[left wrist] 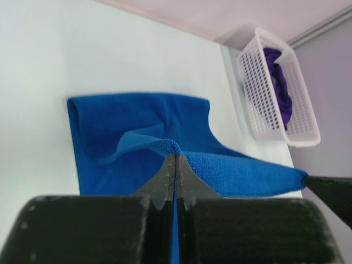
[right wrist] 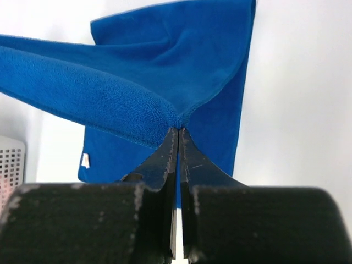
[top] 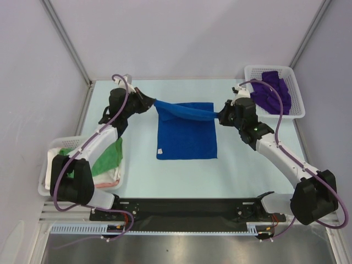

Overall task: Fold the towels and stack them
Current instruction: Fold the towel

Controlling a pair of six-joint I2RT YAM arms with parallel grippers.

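Sitting in the far-right basket [top: 296, 93] is the purple towel [top: 269, 91].

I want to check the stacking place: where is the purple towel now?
In the top view the purple towel lies inside the white basket at the table's far right corner, just behind the right gripper.

Pale table [top: 242, 165], three things on it.
Blue towel [top: 186, 137] lies mid-table, far edge lifted; basket [top: 294, 91] of purple towels [top: 269, 91] at far right corner; another basket [top: 47, 165] at left edge.
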